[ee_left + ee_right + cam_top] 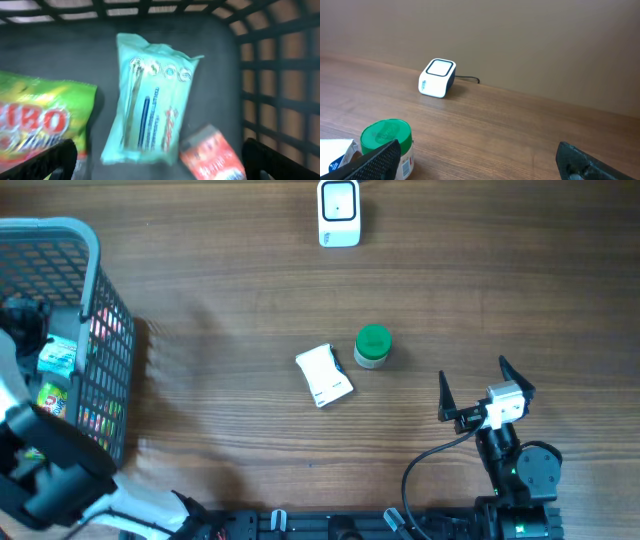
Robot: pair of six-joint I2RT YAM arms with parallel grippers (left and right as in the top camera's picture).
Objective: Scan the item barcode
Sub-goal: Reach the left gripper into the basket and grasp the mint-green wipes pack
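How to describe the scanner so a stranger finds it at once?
Start at the far edge of the wooden table. The scanner is the small white box with a square window on top and a cable behind. Unlike the green-lidded jar and white packet mid-table, it stands alone.

The table (pixel 220 300) is brown wood, grain showing, with a dull satin finish. The basket (pixel 95 270) is matt grey plastic lattice. The scanner (pixel 339 213) is smooth white plastic with a slight sheen. The jar (pixel 373 345) has a green plastic lid. The carton (pixel 324 375) looks like white printed card. The mint wrapper (pixel 150 100), green sweet bag (pixel 40 120) and red packet (pixel 212 157) are glossy, crinkled film. The fingers (pixel 375 161) of my right pincer (pixel 477 147) are matt black plastic.
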